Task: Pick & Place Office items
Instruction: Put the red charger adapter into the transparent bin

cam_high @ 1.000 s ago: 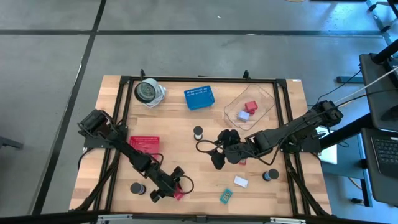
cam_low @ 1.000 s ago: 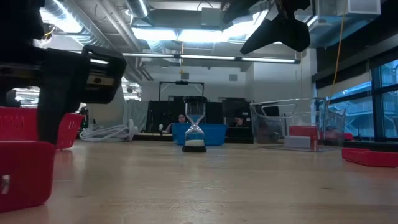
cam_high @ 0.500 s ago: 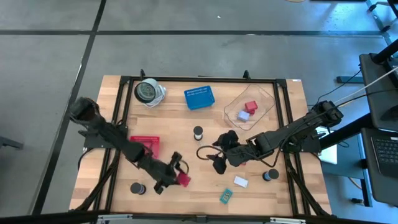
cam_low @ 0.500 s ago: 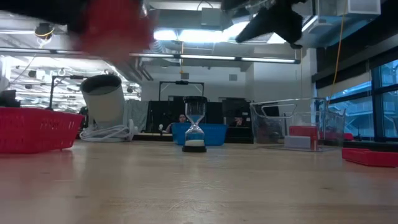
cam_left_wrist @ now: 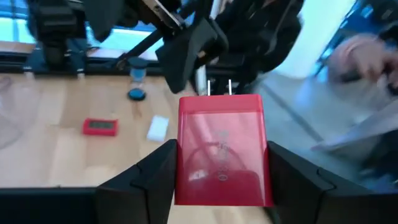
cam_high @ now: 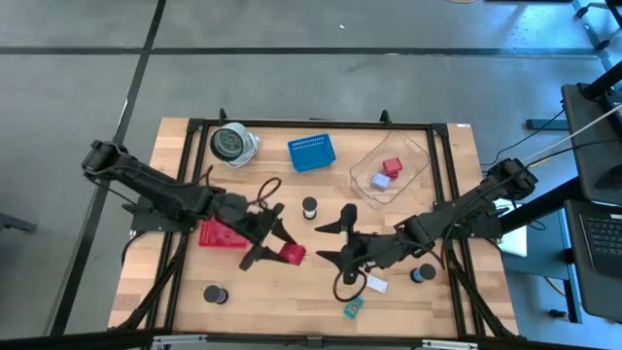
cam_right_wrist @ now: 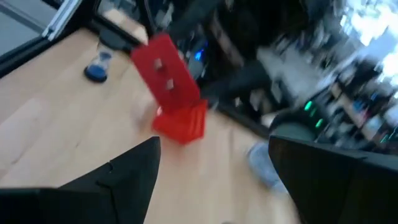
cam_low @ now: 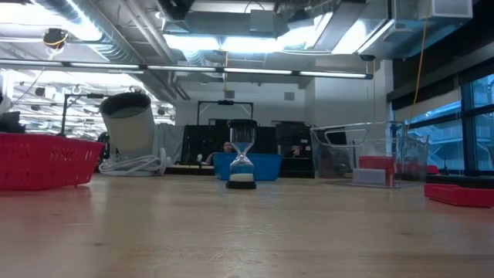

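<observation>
My left gripper (cam_high: 284, 251) is near the table's middle, shut on a red cube (cam_left_wrist: 221, 149) with two metal prongs. My right gripper (cam_high: 326, 243) faces it from the right, open and touching nothing. One black-capped hourglass (cam_high: 309, 206) stands on its base toward the far side. Others stand near-left (cam_high: 215, 294) and near-right (cam_high: 422, 274). A white block (cam_high: 376, 284) and a teal block (cam_high: 352, 306) lie flat near the near edge. A flat red block (cam_left_wrist: 99, 127) lies on the table in the left wrist view. A red cube (cam_high: 393, 167) and a pale block (cam_high: 380, 181) sit in the clear tub. My left gripper pinches the red cube by two opposite side faces (cam_left_wrist: 186, 168), one finger (cam_left_wrist: 155, 177) on each side. The fingers come from the table's left. The cube is lifted clear of the table, its pronged end (cam_left_wrist: 217, 87) pointing away from the gripper.
The red tray (cam_high: 219, 233) lies under my left arm. The blue basket (cam_high: 309, 153), the clear tub (cam_high: 406, 151) and the white cylinder with a dark round top stand along the far side. A black frame edges the table.
My left gripper has carried the red cube from the near-left part of the table, lifting it off the wood and moving toward the far edge and slightly right, to the middle. My right gripper has shifted a little toward the near edge.
</observation>
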Robot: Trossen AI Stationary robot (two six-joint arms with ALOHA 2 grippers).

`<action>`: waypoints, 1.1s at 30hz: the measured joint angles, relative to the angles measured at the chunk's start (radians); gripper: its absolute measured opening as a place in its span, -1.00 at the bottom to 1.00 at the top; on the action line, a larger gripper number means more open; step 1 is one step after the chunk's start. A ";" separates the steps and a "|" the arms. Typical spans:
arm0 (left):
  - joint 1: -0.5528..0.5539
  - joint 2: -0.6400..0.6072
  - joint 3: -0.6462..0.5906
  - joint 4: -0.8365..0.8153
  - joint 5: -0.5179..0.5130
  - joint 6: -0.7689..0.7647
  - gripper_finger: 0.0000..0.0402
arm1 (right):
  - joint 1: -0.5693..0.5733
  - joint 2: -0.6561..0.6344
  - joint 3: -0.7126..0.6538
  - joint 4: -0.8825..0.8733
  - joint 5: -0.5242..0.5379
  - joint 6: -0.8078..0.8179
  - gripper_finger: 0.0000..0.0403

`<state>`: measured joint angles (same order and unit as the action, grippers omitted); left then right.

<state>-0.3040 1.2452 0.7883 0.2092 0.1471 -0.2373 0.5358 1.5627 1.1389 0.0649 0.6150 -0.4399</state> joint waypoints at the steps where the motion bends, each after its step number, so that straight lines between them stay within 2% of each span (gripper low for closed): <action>1: 0.014 0.010 0.000 0.028 0.026 -0.017 0.01 | 0.000 0.000 0.000 0.018 -0.001 -0.031 0.51; 4: 0.042 0.034 0.000 0.104 0.074 -0.038 0.01 | 0.000 0.000 0.000 0.019 -0.039 -0.078 0.51; 9: 0.084 0.068 0.000 0.176 0.091 -0.036 0.01 | -0.007 0.000 0.000 0.016 -0.157 -0.050 0.51; 13: 0.101 0.110 0.000 0.232 0.117 -0.063 0.01 | -0.028 -0.001 0.000 0.016 -0.179 -0.047 0.51; 17: 0.112 0.156 0.000 0.315 0.134 -0.064 0.02 | -0.066 -0.001 0.000 0.017 -0.292 -0.027 0.51; 22: 0.133 0.166 0.000 0.352 0.169 -0.055 0.02 | -0.087 -0.001 0.000 0.016 -0.302 -0.018 0.51; 24: 0.143 0.164 0.000 0.349 0.170 -0.050 0.02 | -0.091 -0.001 0.000 0.017 -0.337 -0.018 0.50; 28: 0.157 0.162 0.000 0.348 0.182 -0.048 0.02 | -0.091 -0.001 0.000 0.018 -0.361 -0.021 0.38; 33: 0.161 0.162 0.000 0.345 0.188 -0.048 0.02 | -0.099 -0.001 0.000 0.022 -0.361 -0.021 0.08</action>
<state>-0.1429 1.4071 0.7883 0.5541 0.3347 -0.2855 0.4373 1.5616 1.1389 0.0867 0.2543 -0.4606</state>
